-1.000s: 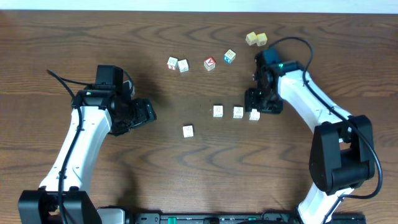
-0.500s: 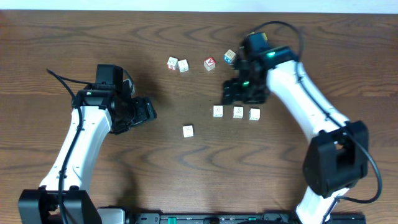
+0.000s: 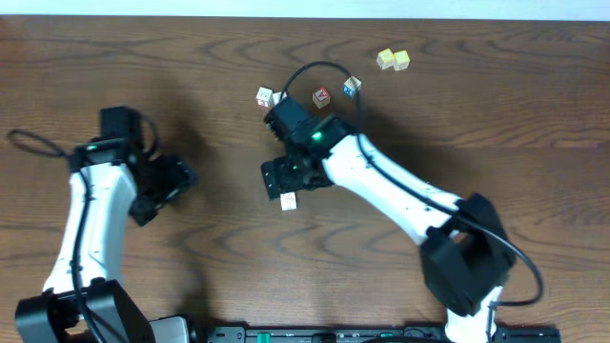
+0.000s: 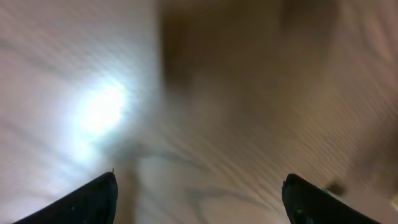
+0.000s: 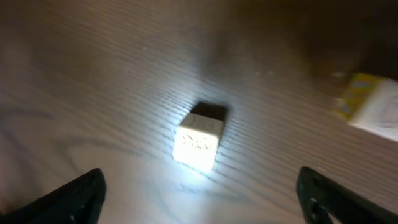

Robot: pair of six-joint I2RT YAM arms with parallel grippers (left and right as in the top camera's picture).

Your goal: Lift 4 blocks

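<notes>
One pale cream block (image 3: 288,201) lies alone at the table's middle and shows lit in the right wrist view (image 5: 200,137). My right gripper (image 3: 289,181) hangs just behind it, reaching in from the right. Its jaws are open (image 5: 200,190) and nothing is between them; the block lies just ahead of the fingertips. The right arm hides the other pale blocks on the table. My left gripper (image 3: 164,191) is at the far left, open over bare wood (image 4: 199,196), far from any block.
Behind the right gripper stand a white cube (image 3: 264,96), a red-faced cube (image 3: 321,96) and a blue-faced cube (image 3: 352,86). Two yellowish cubes (image 3: 393,59) sit at the back right. A blurred pale thing with a yellow side (image 5: 373,109) shows at the right.
My right arm has swung left from the row of three blocks to the lone block, its jaws opening wider. The left arm has drawn back to the left.
</notes>
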